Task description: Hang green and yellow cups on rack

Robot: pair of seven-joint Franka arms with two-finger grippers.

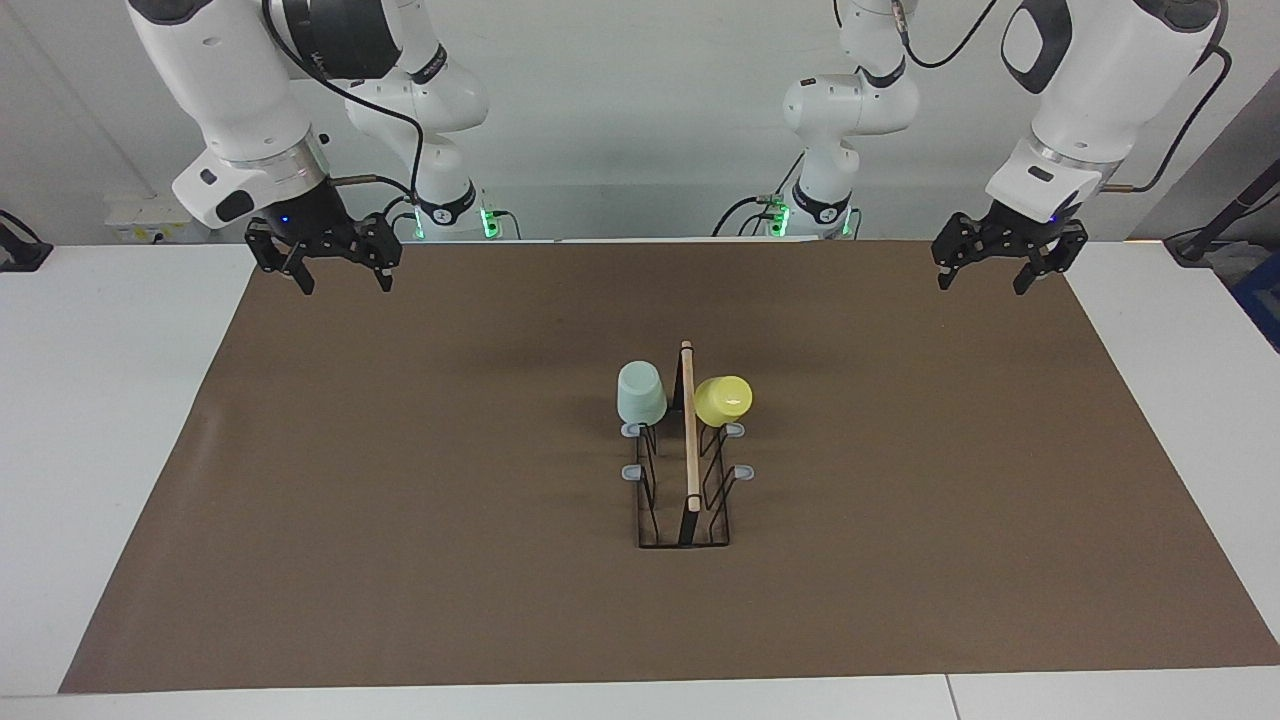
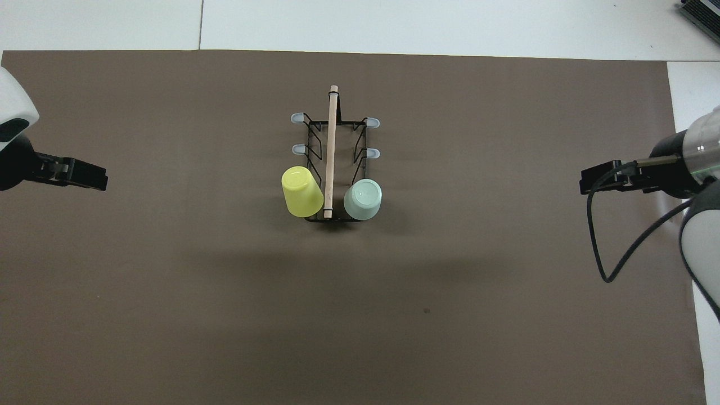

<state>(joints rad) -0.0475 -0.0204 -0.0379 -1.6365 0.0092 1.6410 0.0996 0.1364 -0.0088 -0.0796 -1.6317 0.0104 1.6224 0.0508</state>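
Bright, even light falls from above across both views. On the matte brown paper mat (image 2: 169, 281) covering the white table (image 2: 394, 22), soft, broad shadows lie as a dim band toward the robots' edge in the overhead view. A small glare spot sits on the bright yellow plastic cup (image 1: 724, 399). Both pictures are sharp throughout, with no visible blur or bending at the edges.
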